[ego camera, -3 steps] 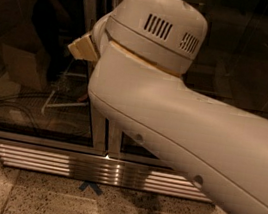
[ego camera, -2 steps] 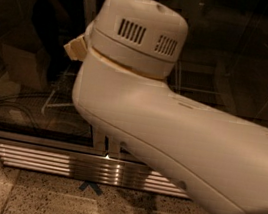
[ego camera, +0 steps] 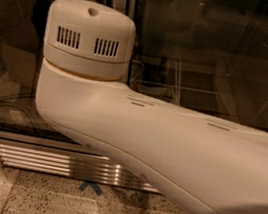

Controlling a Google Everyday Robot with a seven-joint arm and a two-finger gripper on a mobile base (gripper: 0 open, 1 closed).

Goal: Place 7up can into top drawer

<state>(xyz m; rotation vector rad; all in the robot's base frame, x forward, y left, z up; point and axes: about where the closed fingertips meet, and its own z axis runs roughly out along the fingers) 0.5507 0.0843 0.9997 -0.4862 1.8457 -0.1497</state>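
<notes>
Across most of the frame: the arm (ego camera: 167, 150), cream plastic, running from lower right up to a round joint cap (ego camera: 89, 38) at upper left. The cap has two groups of vent slots on its side and a small hole near the top edge. Short recessed slots sit on the arm's upper face. No brand, label or text readable anywhere on the shell.

The hand is hidden behind the joint cap, so wide or narrow: cannot tell. The can is not in sight either, and I cannot tell where it is.

Behind the arm: dark glass (ego camera: 209, 50) in vertical metal frames, with dim reflections in it. Loose cables (ego camera: 3, 103) show through the pane at lower left. Below the glass, a ribbed metal sill (ego camera: 64, 164) runs left to right, partly hidden by the arm. In front of that is a speckled floor (ego camera: 47, 204) with a small blue arrow mark (ego camera: 91, 187) just beside the sill, pointing toward the glass.
</notes>
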